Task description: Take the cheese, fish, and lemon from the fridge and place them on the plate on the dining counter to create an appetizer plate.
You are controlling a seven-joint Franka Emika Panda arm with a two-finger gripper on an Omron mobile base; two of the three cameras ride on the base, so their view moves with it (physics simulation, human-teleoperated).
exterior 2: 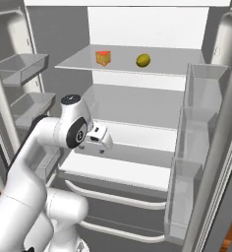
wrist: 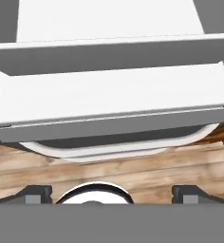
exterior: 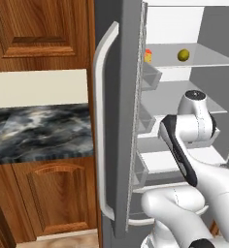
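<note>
In the left base view, a wooden wall cabinet (exterior: 39, 29) hung above a marbled stone counter (exterior: 39, 131) at far left, with a brown base cabinet (exterior: 53, 201) below. Next came the fridge (exterior: 119, 97), its left door swung open edge-on with a long curved silver handle (exterior: 101, 131).

In the right base view the white interior lay open. On the upper glass shelf (exterior 2: 132, 61) the cheese (exterior 2: 103, 57) sat left of the lemon (exterior 2: 143, 60), the two apart, both well above the arm. The fish could not be made out on any shelf. Below them, the white arm reached toward the lower shelves, and the gripper (exterior 2: 99, 149) pointed downward in front of the fridge, high above the floor, holding nothing. Farther right stood the right door's clear bins (exterior 2: 194, 142).

In the hand view, the finger tips (wrist: 35, 193) stood spread wide at the bottom corners, with shelf edges, a curved drawer handle (wrist: 118, 147) and wooden floor (wrist: 109, 171) beyond.
</note>
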